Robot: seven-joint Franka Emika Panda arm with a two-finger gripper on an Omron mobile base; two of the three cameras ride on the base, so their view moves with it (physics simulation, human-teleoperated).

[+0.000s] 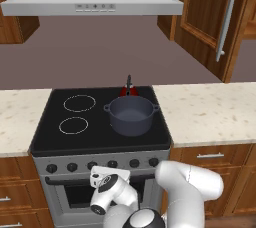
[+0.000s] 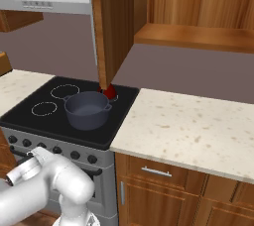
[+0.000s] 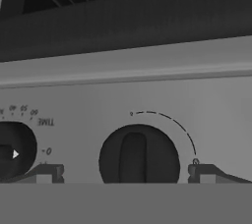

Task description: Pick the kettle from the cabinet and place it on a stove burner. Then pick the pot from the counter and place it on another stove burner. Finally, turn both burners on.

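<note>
The dark blue-grey pot point(image 1: 131, 114) point(image 2: 88, 109) stands on the right side of the black cooktop point(image 1: 55, 139). Right behind it is the red kettle point(image 1: 128, 91) point(image 2: 109, 92), half hidden by the pot and, in the right base view, by the open cabinet door point(image 2: 114, 27). Two white burner circles point(image 1: 79, 103) point(image 1: 73, 125) lie bare on the left. My gripper point(image 1: 102, 174) point(image 3: 125, 175) is low at the stove's front panel. It is open, with its fingertips point(image 3: 44, 174) on either side of a black knob point(image 3: 139, 159), not touching it.
A row of black knobs point(image 1: 134, 163) runs along the stove front, with a timer dial point(image 3: 12, 152) right of the framed knob. Beige counter point(image 1: 210, 107) point(image 2: 188, 126) flanks the stove. The range hood point(image 1: 92, 2) hangs overhead, and the cabinet shelf point(image 2: 193, 36) is bare.
</note>
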